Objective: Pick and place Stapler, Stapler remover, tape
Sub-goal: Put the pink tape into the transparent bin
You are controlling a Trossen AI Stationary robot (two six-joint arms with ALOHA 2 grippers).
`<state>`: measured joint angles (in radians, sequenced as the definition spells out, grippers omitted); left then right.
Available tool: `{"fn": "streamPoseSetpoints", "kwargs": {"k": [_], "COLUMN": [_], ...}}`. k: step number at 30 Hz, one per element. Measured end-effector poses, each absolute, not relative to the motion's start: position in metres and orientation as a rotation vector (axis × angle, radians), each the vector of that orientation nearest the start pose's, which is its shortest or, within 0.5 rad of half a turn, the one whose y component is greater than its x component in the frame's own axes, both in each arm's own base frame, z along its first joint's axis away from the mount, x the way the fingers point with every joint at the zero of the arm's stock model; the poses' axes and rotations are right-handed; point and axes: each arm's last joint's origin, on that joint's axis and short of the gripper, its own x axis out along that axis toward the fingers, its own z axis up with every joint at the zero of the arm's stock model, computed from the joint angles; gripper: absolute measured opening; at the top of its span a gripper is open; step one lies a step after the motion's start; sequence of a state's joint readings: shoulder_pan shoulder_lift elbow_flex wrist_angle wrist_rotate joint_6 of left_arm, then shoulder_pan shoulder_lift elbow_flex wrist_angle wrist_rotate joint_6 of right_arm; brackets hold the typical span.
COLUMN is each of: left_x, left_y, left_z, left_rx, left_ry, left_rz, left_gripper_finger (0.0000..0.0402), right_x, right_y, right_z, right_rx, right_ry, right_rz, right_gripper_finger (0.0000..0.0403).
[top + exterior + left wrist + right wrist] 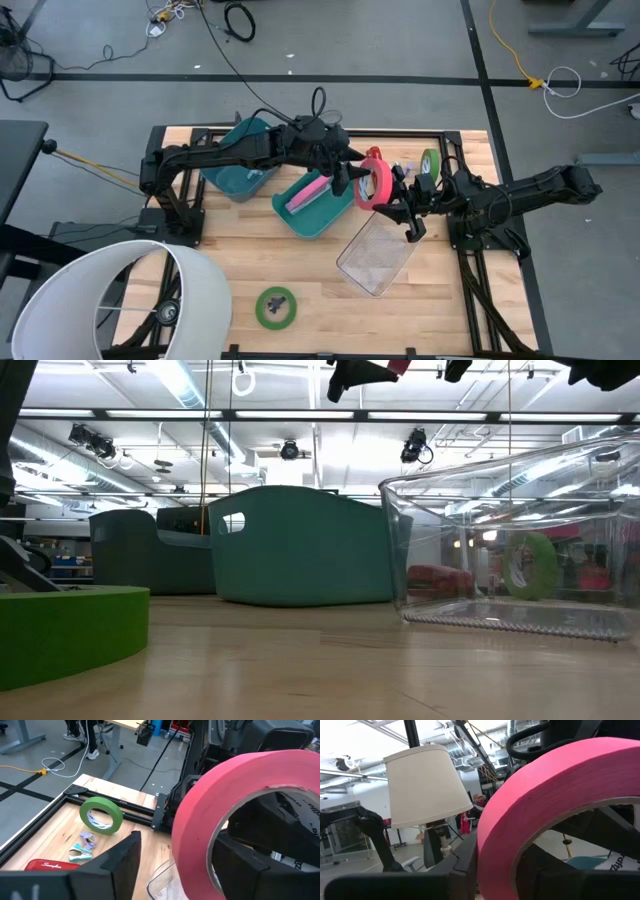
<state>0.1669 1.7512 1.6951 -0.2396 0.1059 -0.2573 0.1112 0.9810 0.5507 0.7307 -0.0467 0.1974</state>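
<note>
The red tape roll is up in the air on edge between both grippers, above the gap between the teal bin and the clear container. My right gripper is shut on the roll from the right. My left gripper is open at the roll's left side; its outer finger stands apart from the roll's wall. A green tape roll lies flat near the near edge. Another green roll stands on edge at the far right, beside the stapler remover and the red stapler. My right gripper holds the red roll by its wall, one finger against the outer face and one seemingly inside the ring. It comes level from the table's right. The roll is lifted clear and stands on edge.
A second teal bin stands far left behind my left arm. A pink thing lies in the nearer teal bin. A white lampshade fills the near left corner. Bare wood shows between the flat green roll and the clear container.
</note>
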Motion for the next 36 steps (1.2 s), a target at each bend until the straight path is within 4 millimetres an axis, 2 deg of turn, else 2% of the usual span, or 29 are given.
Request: {"fn": "streamPoseSetpoints", "kwargs": {"k": [11, 17, 23, 29, 36], "left_x": [0.382, 0.371, 0.369, 0.367, 0.367], "left_y": [0.061, 0.060, 0.060, 0.059, 0.060], "left_z": [0.400, 0.408, 0.410, 0.406, 0.405], "left_rx": [-0.269, -0.256, -0.258, -0.264, -0.263], "left_ry": [0.281, 0.294, 0.292, 0.339, 0.343], "left_rz": [0.093, 0.104, 0.110, 0.115, 0.120], "left_gripper_finger": [0.0257, 0.0257, 0.0257, 0.0257, 0.0256], "right_x": [0.212, 0.215, 0.215, 0.211, 0.201], "right_y": [0.025, 0.026, 0.028, 0.037, 0.053], "right_z": [0.302, 0.284, 0.265, 0.253, 0.236], "right_rx": [0.205, 0.201, 0.201, 0.179, 0.070], "right_ry": [-0.259, -0.068, 0.136, 0.272, 0.441], "right_rz": [0.183, 0.203, 0.237, 0.363, 0.520], "right_gripper_finger": [0.0090, 0.0090, 0.0090, 0.0090, 0.0092]}}
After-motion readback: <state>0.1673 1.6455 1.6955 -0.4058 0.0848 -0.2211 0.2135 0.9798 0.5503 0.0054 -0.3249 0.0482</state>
